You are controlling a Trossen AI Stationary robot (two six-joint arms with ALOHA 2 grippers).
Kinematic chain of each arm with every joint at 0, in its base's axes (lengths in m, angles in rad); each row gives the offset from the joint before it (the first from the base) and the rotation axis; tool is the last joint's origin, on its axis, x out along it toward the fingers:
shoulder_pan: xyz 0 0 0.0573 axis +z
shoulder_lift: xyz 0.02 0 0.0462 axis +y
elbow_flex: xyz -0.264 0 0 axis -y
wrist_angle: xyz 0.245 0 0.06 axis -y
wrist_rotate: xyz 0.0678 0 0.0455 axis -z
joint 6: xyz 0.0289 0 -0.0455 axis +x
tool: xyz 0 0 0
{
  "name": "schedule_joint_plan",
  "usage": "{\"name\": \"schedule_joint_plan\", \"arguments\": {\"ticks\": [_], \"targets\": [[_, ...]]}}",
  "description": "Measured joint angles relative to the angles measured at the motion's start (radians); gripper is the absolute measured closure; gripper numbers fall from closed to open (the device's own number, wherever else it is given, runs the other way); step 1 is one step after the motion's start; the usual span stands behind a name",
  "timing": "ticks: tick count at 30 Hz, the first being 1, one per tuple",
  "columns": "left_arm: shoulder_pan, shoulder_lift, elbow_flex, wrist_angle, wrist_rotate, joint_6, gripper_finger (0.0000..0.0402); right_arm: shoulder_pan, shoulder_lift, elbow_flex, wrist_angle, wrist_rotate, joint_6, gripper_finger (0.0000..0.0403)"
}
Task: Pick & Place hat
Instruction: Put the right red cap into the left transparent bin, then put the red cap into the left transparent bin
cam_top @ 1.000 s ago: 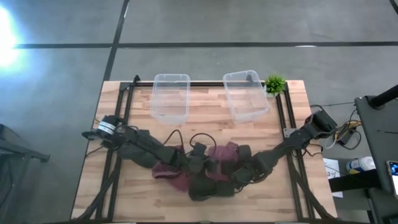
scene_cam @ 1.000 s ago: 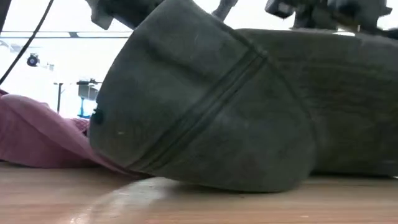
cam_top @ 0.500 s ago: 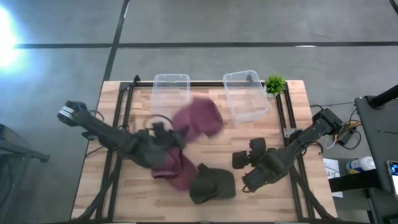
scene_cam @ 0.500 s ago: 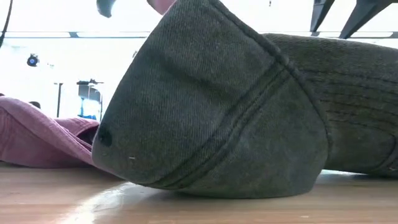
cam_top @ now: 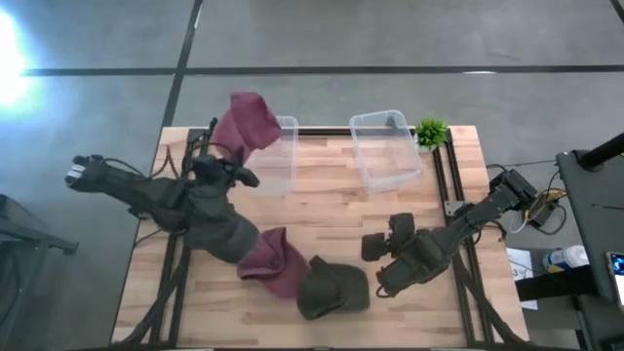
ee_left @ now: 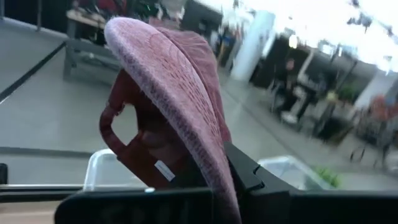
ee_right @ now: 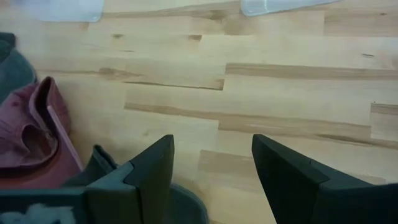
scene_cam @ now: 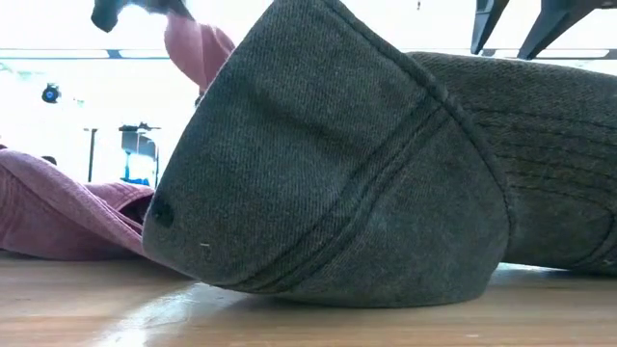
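Observation:
A maroon cap [cam_top: 249, 122] is raised over the far-left corner of the left clear bin [cam_top: 276, 161]. My left gripper [cam_top: 237, 148] is shut on it; the left wrist view shows the cap [ee_left: 180, 93] standing ahead of the fingers. A second maroon cap [cam_top: 271, 261] lies on the table, its edge against a dark green cap [cam_top: 331, 289] that rests crown up. In the low view the green cap [scene_cam: 337, 164] fills the picture, with the lying maroon cap [scene_cam: 58, 212] behind it. My right gripper [cam_top: 382, 242] is open and low over bare table, right of both caps. My left gripper pinches the maroon cap between its two fingers at the curved brim's lower end [ee_left: 225, 183]. The fingers point toward the far edge and are about level. The cap is lifted clear and stands above the fingers, its back strap [ee_left: 118, 140] hanging open toward the camera.
A second clear bin [cam_top: 385, 146] stands at the far edge right of the first, with a small green plant [cam_top: 431, 132] at the far right corner. A black frame rail runs along the table's sides. Bare wood lies between the bins and the caps.
My left gripper has lifted a maroon cap out of the pile and carried it up and toward the far left, to the left bin. My right gripper has risen a little. The green cap and the other maroon cap have stayed on the table.

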Motion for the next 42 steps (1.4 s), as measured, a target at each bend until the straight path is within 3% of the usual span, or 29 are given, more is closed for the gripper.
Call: {"name": "schedule_joint_plan", "arguments": {"ticks": [3,6,12,22,26,31,35,38,42], "targets": [[0.063,0.012,-0.004,-0.133,0.145,-0.024,0.0396,-0.005,0.000,0.000,0.001,-0.003,0.001,0.0188],[0.103,0.050,-0.034,-0.261,0.268,-0.147,0.0396,-0.014,0.000,-0.001,0.005,-0.004,0.002,0.0188],[0.125,0.097,-0.087,-0.295,0.274,-0.200,0.0381,-0.030,0.000,-0.001,0.008,-0.007,0.003,0.0188],[0.134,0.144,-0.104,-0.293,0.301,-0.167,0.0264,-0.049,0.000,-0.001,0.012,-0.011,-0.002,0.0188],[0.117,0.122,-0.048,-0.292,0.349,-0.104,0.0233,-0.048,0.000,-0.002,0.025,-0.013,-0.017,0.0188],[0.025,0.092,0.062,-0.267,0.473,0.120,0.0226,-0.061,-0.001,-0.005,0.157,-0.029,-0.146,0.0188],[-0.103,0.091,0.100,-0.252,0.706,0.236,0.0225,-0.096,-0.001,-0.049,0.377,-0.039,-0.298,0.0188],[-0.214,0.103,0.099,-0.280,0.862,0.196,0.0225,-0.126,-0.001,-0.101,0.587,-0.041,-0.426,0.0188],[-0.388,0.142,0.093,-0.365,0.846,0.010,0.0225,-0.167,0.015,-0.172,0.854,-0.061,-0.586,0.0188]]}}
